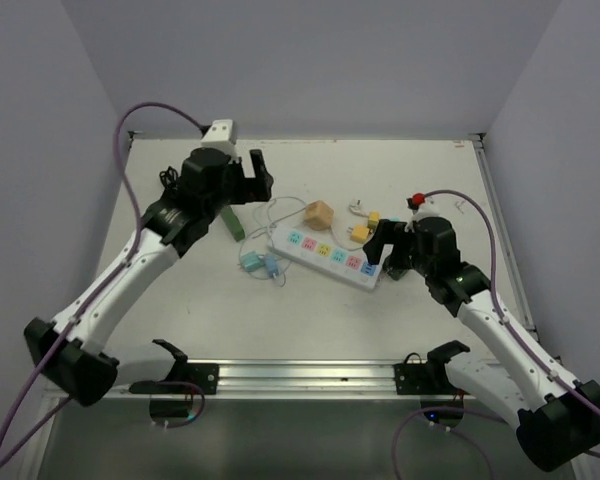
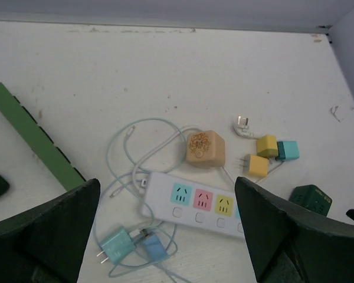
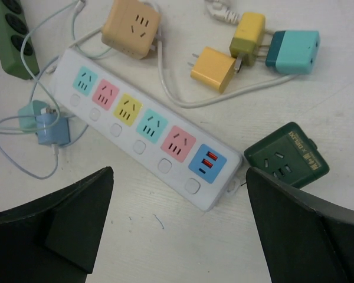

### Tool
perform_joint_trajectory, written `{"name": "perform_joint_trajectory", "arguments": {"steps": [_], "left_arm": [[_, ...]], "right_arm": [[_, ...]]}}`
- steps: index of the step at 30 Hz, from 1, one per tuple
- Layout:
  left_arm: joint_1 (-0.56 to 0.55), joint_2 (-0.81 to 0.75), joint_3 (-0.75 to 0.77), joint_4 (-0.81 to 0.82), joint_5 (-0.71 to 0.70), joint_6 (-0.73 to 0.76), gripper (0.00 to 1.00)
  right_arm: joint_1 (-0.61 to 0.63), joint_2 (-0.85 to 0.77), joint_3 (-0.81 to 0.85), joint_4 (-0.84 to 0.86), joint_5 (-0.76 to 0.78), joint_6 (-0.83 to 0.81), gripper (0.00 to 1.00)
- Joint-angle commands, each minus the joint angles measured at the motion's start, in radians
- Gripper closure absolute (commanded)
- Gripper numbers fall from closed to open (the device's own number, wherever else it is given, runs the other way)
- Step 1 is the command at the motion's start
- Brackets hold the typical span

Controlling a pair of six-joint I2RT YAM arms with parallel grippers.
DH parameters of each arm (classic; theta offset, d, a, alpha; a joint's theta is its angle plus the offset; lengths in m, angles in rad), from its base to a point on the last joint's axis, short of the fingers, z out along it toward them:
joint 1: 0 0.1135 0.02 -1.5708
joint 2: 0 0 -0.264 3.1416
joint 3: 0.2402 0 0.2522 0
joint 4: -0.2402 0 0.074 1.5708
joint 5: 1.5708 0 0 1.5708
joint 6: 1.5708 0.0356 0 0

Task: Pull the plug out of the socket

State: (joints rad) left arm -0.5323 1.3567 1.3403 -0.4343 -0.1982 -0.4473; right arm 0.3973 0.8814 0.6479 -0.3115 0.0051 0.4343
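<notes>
Two robot arms hang over a cluttered white counter (image 1: 420, 170), both with their fingers released and holding nothing. The left arm's fingers (image 2: 47, 236) are spread wide above the near end of a white power strip (image 3: 141, 127). The right arm's fingers (image 3: 59, 224) gape over the strip's far end.

The strip lies at a slant mid-counter, its five pastel sockets and blue USB panel all showing bare faces. A dark green cube adapter (image 3: 286, 156) rests on the counter just beside the USB end, unplugged and clear of both arms.

A pale orange cube socket (image 3: 131, 26) sits just behind the strip, its white cord (image 3: 183, 101) curling away across the counter. To its right, a yellow charger (image 3: 214, 69) lies prongs out, next to a second yellow plug (image 3: 248, 30) set against a teal adapter (image 3: 292, 50). A small white plug (image 3: 221, 10) lies behind them.

Off the strip's other end, a light blue charger (image 3: 50, 128) and a teal charger (image 3: 28, 112) lie tangled in thin cable. An olive green power strip (image 2: 35, 135) lies well off to the left.
</notes>
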Motion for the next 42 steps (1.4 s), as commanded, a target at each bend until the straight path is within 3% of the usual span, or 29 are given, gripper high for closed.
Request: {"name": "perform_joint_trajectory", "arguments": {"steps": [1,9,14,16,24,42], "left_arm": [[0.003,-0.207,-0.166,0.031,-0.082,0.045,0.00],[0.002,-0.442,-0.214,-0.150,-0.153,0.135,0.01],[-0.001,-0.628,-0.441,0.024,-0.158,0.179,0.00],[-0.001,-0.686,-0.519,0.055,-0.223,0.179,0.00],[0.002,-0.581,-0.532,0.019,-0.221,0.159,0.00],[0.000,-0.639,-0.575,0.032,-0.300,0.148,0.01]], "right_arm": [[-0.002,-0.010,0.096,-0.106,0.094,-0.049,0.01],[-0.002,0.050,0.283,-0.293,0.246,-0.051,0.01],[0.000,0.053,0.286,-0.291,0.305,-0.057,0.01],[-0.002,0.047,0.283,-0.290,0.338,-0.042,0.01],[0.002,0.025,0.256,-0.264,0.348,-0.031,0.01],[0.003,0.065,0.255,-0.293,0.397,0.006,0.01]]}}
